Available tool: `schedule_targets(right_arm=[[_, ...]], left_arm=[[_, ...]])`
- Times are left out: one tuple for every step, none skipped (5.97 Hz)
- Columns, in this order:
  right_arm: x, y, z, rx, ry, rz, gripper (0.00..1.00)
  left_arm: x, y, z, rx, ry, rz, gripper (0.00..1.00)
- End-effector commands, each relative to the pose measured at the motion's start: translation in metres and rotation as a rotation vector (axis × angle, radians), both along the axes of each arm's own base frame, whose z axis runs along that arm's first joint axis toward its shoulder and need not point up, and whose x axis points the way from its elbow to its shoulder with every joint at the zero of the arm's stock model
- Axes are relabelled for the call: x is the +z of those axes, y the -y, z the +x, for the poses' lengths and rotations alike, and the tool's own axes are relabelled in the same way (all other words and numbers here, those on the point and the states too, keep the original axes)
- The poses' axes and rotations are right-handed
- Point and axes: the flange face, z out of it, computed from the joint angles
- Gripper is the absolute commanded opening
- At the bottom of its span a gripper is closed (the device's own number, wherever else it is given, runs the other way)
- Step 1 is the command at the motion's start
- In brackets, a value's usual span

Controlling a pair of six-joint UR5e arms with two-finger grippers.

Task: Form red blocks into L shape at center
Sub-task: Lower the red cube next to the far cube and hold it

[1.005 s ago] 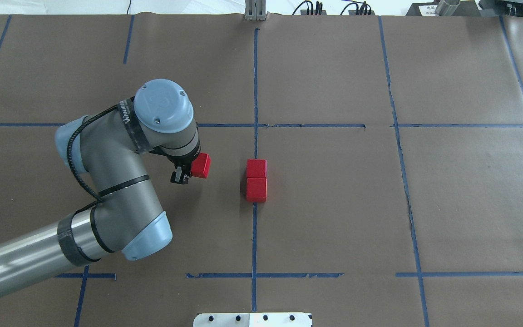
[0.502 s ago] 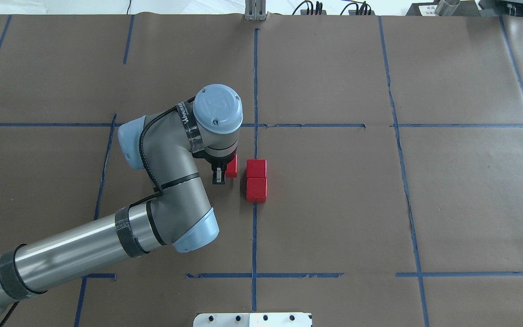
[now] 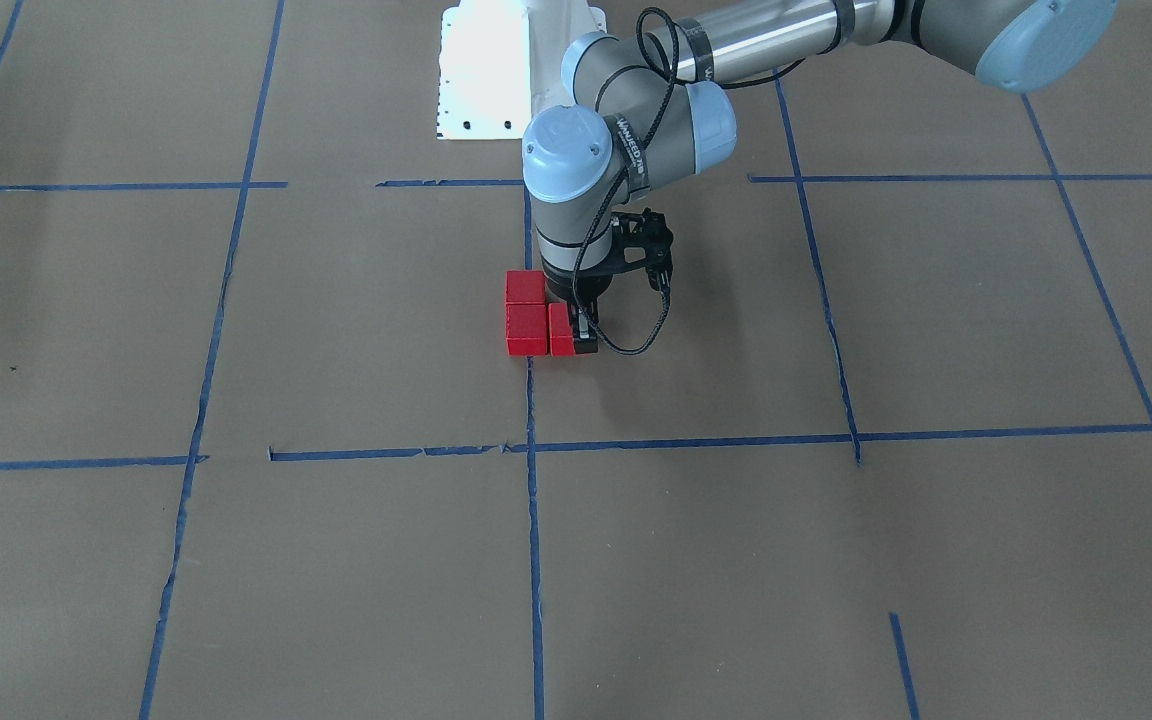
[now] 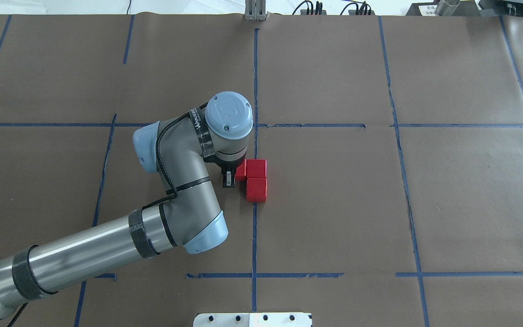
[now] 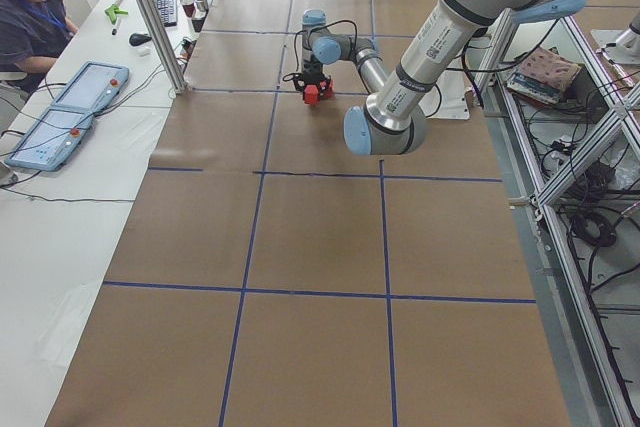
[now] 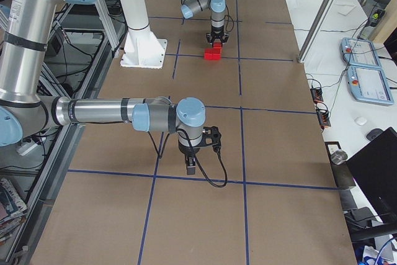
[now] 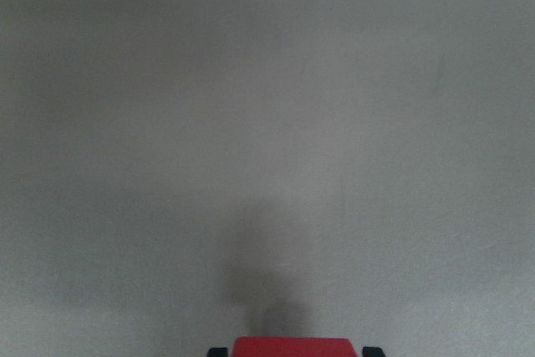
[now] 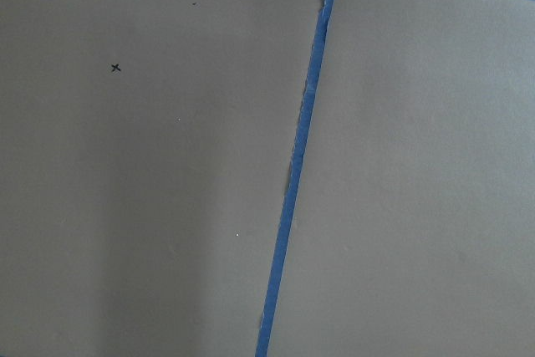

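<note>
Overhead exterior: the left arm (image 4: 170, 181) is extended from the view's left edge to the centre cell (image 4: 329, 200); the right arm is not shown here.
Blocks set down: a far block (image 4: 257, 167) and a near block (image 4: 256, 190) are laid touching, in a column on the blue tape line (image 4: 254, 236).
Third block (image 4: 240, 170): placed against the far block's side, on the robot's left. No gap between the two is seen in the front-facing view.
Left jaws: pinched on the third block, whose red top is seen at the lower edge of the left wrist view.
Right jaws: seen only in the exterior right view, where the right arm (image 6: 105, 111) is held over bare paper, well apart from the blocks. Whether they are spread or pressed together cannot be told.
Progress: the L outline is judged formed at centre. Release and withdrawal of the left arm are left to do. Full seating of the third block on the surface cannot be confirmed.
Surface: brown paper, marked into cells with blue tape that is torn in places; a white base plate (image 4: 252, 319) is fixed at the robot's edge.
Room: a seated person (image 5: 30, 7) is at a white side bench with two pendants (image 5: 70, 112); an aluminium post (image 5: 160, 22) and cables are noted.
</note>
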Motion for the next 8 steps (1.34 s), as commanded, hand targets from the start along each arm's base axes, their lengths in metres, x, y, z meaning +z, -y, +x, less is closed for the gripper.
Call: schedule_targets(right_arm=[[0.0002,-0.0001,0.0,0.0,0.0,0.0,1.0],[0.0002,-0.0001,0.0,0.0,0.0,0.0,1.0],[0.0002,-0.0001,0.0,0.0,0.0,0.0,1.0],[0.0002,-0.0001,0.0,0.0,0.0,0.0,1.0],[0.0002,-0.0001,0.0,0.0,0.0,0.0,1.0],[0.0002,-0.0001,0.0,0.0,0.0,0.0,1.0],[0.0002,-0.0001,0.0,0.0,0.0,0.0,1.0],[0.0002,-0.0001,0.0,0.0,0.0,0.0,1.0]], left_arm=[[-0.0003,-0.0012,0.0018,0.005,-0.002,0.001,0.34],[-0.0003,-0.0012,0.0018,0.007,-0.002,0.002,0.34],[-0.0015,-0.0023,0.0026,0.008,-0.004,0.001,0.35],[0.0009,-0.0041,0.0039,0.011,0.0,0.002,0.35],[0.0009,-0.006,0.0053,0.017,0.0,0.004,0.37],[0.0009,-0.006,0.0053,0.017,0.0,0.004,0.37],[0.002,-0.006,0.0053,0.017,0.001,0.003,0.37],[0.0029,-0.0058,0.0056,0.017,0.004,0.002,0.39]])
